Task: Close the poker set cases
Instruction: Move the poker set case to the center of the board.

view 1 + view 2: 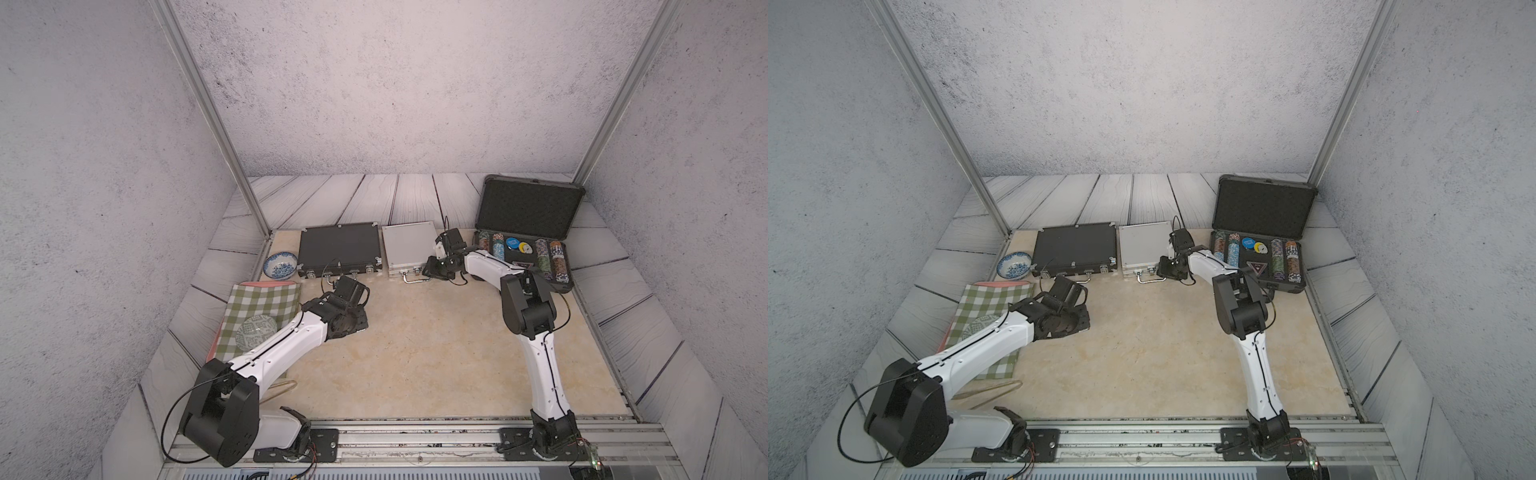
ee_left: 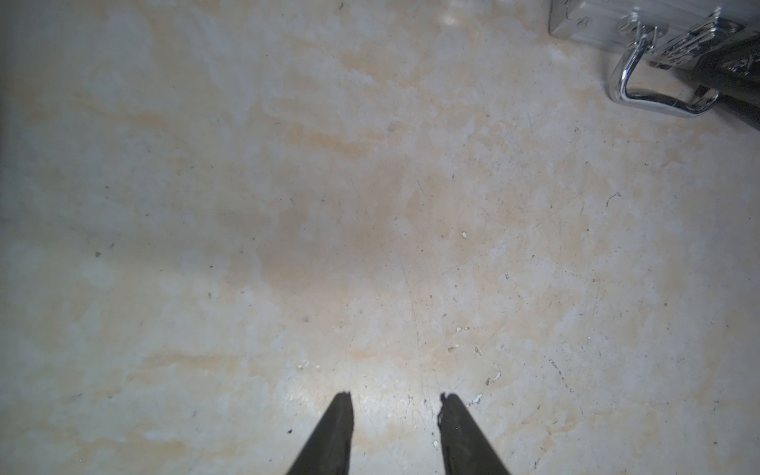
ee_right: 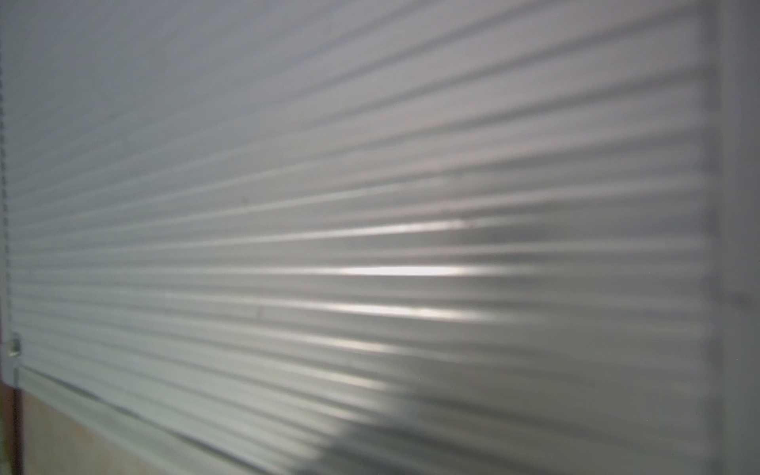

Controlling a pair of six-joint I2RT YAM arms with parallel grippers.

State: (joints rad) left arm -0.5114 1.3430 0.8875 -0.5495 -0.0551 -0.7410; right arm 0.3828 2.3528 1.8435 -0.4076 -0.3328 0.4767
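Only the dark-grey case stands open, poker chips showing.

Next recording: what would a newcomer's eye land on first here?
The larger dark case at the far right, the only one standing open, with rows of colourful chips in its tray. Beside it, the silver case and the black case lie shut, the right arm reaching to the silver one's near corner.

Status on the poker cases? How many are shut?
Done: flat black case and smaller silver aluminium case lie shut. In hand: right gripper sits at the silver case's front corner; left gripper hangs open over the tabletop. Left: large dark-grey case stands open, poker chips showing.
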